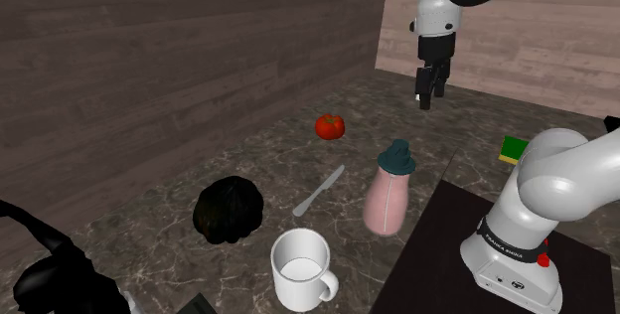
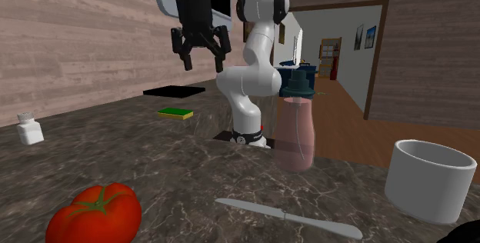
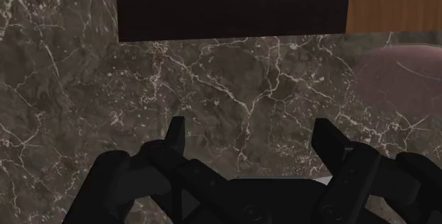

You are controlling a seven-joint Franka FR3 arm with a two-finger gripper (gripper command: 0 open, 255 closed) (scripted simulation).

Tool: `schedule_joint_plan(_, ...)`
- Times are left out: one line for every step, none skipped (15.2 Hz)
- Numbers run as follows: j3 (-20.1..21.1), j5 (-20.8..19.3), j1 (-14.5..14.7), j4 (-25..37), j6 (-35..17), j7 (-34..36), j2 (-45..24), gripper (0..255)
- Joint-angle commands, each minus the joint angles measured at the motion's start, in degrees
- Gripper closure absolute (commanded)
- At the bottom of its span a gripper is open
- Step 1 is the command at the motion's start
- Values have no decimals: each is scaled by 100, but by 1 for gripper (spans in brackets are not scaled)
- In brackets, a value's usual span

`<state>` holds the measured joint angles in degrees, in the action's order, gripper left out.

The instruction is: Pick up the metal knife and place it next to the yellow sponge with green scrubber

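Shoulder view: gripper [image 1: 431, 91] spread, empty, high above counter [image 1: 278, 163]. Approach step. Next: travel to knife [image 1: 320, 191], descend, fingers straddling handle.

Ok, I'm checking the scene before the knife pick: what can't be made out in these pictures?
Yellow sponge with green scrubber: shoulder view, the white arm hides its side.
Black lumpy object beside the grey metal knife: shoulder view, too dark to identify.
Pale pink bottle: wrist view, cut off by the edge.
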<state>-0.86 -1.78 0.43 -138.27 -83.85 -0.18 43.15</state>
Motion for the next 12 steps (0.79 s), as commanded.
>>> schedule_joint_plan(0, 0, 0, 0, 0, 0, 0, 0)
schedule_joint_plan(137, 157, -40, -164, -103, 371, 107, 0)
schedule_joint_plan(284, 321, -83, -319, -213, 738, 203, 0)
schedule_joint_plan(436, 489, -122, -465, -332, 1104, 286, 0)
schedule_joint_plan(594, 659, -158, -601, -459, 1469, 357, 0)
schedule_joint_plan(757, 831, -191, -726, -595, 1834, 412, 0)
schedule_joint_plan(926, 1004, -221, -840, -740, 2198, 453, 0)
schedule_joint_plan(1097, 1175, -246, -942, -894, 2562, 476, 0)
schedule_joint_plan(1276, 1347, -275, -1032, -1057, 2923, 483, 0)
schedule_joint_plan(1462, 1518, -306, -1109, -1228, 3282, 473, 0)
schedule_joint_plan(1651, 1684, -338, -1173, -1408, 3639, 444, 0)
schedule_joint_plan(1844, 1845, -373, -1223, -1596, 3995, 396, 0)
